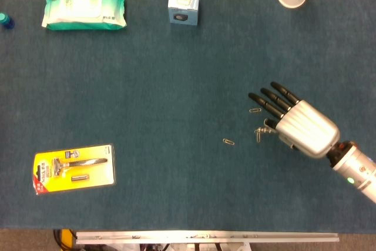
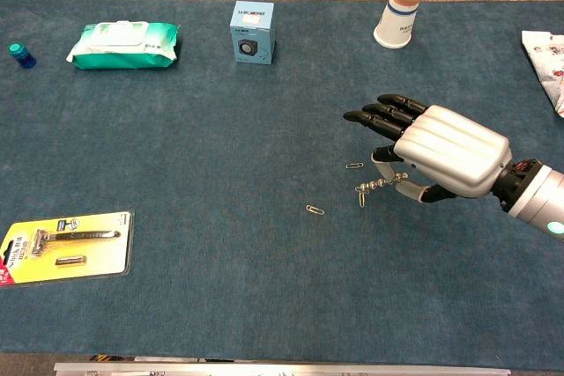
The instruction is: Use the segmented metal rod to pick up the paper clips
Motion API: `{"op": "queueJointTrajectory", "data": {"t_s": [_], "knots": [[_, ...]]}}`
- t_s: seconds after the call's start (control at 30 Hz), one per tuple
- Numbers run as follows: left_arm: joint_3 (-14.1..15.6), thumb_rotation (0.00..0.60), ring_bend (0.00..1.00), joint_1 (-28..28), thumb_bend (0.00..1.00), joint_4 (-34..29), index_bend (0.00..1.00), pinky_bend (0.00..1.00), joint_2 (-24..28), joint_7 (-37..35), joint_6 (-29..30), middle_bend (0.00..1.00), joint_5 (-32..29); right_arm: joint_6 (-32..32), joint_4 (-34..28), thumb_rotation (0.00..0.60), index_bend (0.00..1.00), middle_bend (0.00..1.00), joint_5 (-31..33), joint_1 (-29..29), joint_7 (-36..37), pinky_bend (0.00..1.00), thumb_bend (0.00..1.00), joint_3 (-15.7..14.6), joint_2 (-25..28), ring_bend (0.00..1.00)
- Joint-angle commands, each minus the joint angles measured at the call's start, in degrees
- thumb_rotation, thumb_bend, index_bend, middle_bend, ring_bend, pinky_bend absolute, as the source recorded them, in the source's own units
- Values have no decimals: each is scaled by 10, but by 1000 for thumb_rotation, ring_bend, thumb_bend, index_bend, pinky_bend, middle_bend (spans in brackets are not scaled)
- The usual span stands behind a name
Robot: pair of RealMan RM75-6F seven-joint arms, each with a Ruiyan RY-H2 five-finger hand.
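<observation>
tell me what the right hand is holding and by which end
The right hand holds the segmented metal rod by its right end, under the palm; a paper clip hangs from the free left tip.

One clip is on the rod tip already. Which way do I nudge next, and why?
Probably ease the right hand up and slightly left so the segmented metal rod tip, with a paper clip hanging from it, comes over the nearest loose clip just above it on the table. The other loose clip lies farther off to the left.
</observation>
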Motion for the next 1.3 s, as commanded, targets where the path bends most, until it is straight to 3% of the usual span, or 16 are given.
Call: {"op": "queueJointTrajectory", "data": {"t_s": [0.03, 0.53, 1.3], "knots": [[0, 600, 384, 0, 255, 0, 543, 609, 0, 0, -1, 462, -1, 1, 2, 600, 618, 26, 6, 2, 2, 11, 305, 6, 1, 0], [-1, 600, 383, -1, 255, 2, 543, 609, 0, -3, -6, 462, -2, -17, 18, 600, 618, 26, 44, 22, 7, 11, 305, 38, -8, 0], [0, 600, 384, -1, 255, 2, 543, 609, 2, -10, -8, 462, -2, -39, 63, 600, 618, 26, 80, 37, 16, 11, 305, 43, -36, 0]]}}
